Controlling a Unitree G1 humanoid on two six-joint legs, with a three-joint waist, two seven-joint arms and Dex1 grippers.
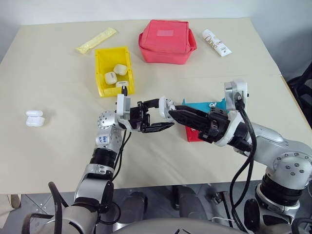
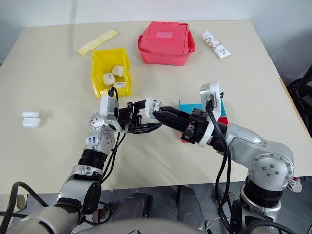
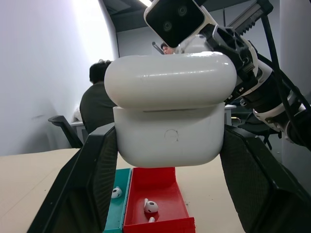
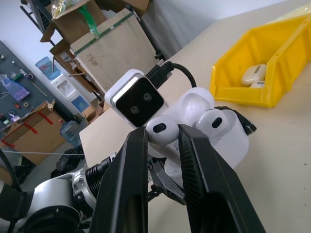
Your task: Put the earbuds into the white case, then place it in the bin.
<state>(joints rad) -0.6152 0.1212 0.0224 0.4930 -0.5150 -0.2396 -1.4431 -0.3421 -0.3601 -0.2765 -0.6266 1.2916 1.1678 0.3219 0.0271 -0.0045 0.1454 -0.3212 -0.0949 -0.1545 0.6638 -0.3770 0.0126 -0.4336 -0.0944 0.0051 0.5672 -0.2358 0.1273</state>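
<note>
So both arms meet mid-air over the middle of the table [image 1: 48, 161]. The left gripper [image 1: 155, 116] is clamped tight on the white case [image 3: 169, 116], its two black fingers squeezing the base from either side, and the lid is flipped up. The right gripper [image 4: 163, 145] comes in from the other side with its fingers nearly closed, pinching one of the earbuds [image 4: 162, 129] right at the case's open top; a second earbud [image 4: 215, 120] already sits in its slot next to it. Just under and behind the right arm are the small red tray [image 3: 156, 204] and blue tray [image 3: 116, 204] side by side, and the left wrist view shows another bud [image 3: 150, 207] lying in the red one and one [image 3: 115, 192] in the blue one. The yellow bin [image 1: 113, 70] sits further back on the table, just beyond the left gripper, with three closed white cases [image 1: 116, 74] already inside. Behind it there's a red zip pouch [image 1: 166, 41], a yellow sachet [image 1: 96, 40] and a white tube [image 1: 216, 42]. Off on the left of the table, well apart from everything, one more closed case [image 1: 35, 118] sits alone. Nothing lies between the grippers and the bin.
</note>
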